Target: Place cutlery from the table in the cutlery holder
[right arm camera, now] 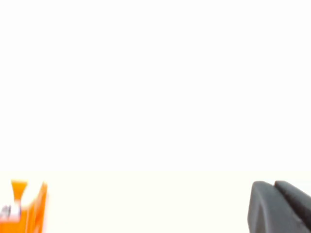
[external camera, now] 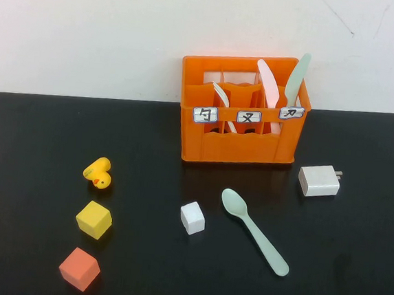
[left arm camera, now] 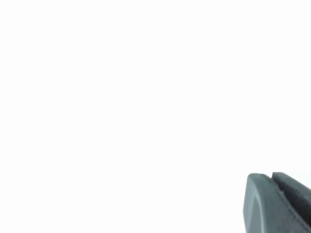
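- No arm is seen in the high view; both are moving, out of its sight.
- Of the left gripper (left arm camera: 279,204) only a dark finger tip is shown in its wrist view, against blank white; how far it is open cannot be told, and nothing is seen held.
- The right gripper (right arm camera: 282,206) is likewise shown as a dark tip in its own wrist view, opening not to be told, nothing seen held; a corner of the holder (right arm camera: 26,206) is caught there.
- Nearest lie a yellow block and an orange cube (external camera: 79,268), with a yellow cube (external camera: 94,219) and a duck (external camera: 99,173) farther back, all left of centre.
- The spoon (external camera: 254,231) lies flat right of centre, beside a white cube (external camera: 192,217).
- Its long axis runs diagonally: handle end nearer and rightward, bowl farther and leftward, toward the holder (external camera: 238,148).
- The right arm is judged the nearer one, with the handle end presented to it.
- A white charger (external camera: 319,180) lies farther right, apart from the spoon.
- Farthest, the holder stands upright with utensils already in it.
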